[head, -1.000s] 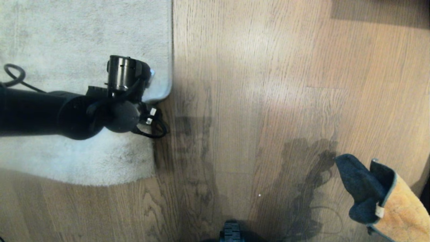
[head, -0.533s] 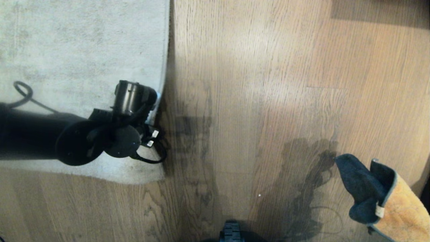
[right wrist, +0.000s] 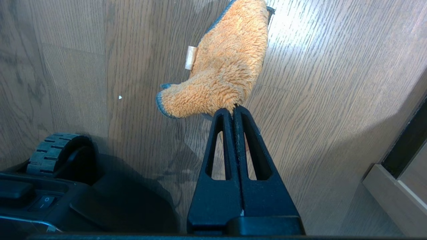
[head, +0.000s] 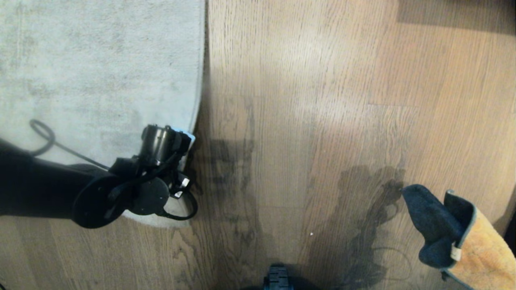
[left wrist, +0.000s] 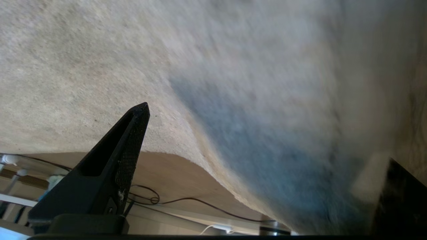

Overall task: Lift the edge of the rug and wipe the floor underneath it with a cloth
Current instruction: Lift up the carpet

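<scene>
Light oak-grain floor (head: pixel 322 100) with the pale grey rug (head: pixel 100 72) lying flat at the left. The left gripper (left wrist: pixel 260 160) hangs at the rug edge (head: pixel 198 104), jaws spread and holding nothing — the lift is still to do. The right gripper (right wrist: pixel 233 111), jaws clamped on the orange cloth (right wrist: pixel 223 66), waits well apart; next, pinch and raise the edge.

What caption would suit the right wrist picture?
Right gripper pinching a fluffy mustard-orange microfibre cloth above the light brown wood-plank floor.

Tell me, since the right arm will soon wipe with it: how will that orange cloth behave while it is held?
Probably floppy: the cloth droops from the shut right pincer, pinched at one edge, and folds over showing its dark reverse in the head view. Likely light, as it hangs from that small pinch. Its fluffy pile should drag rather than slide on the floor.
</scene>
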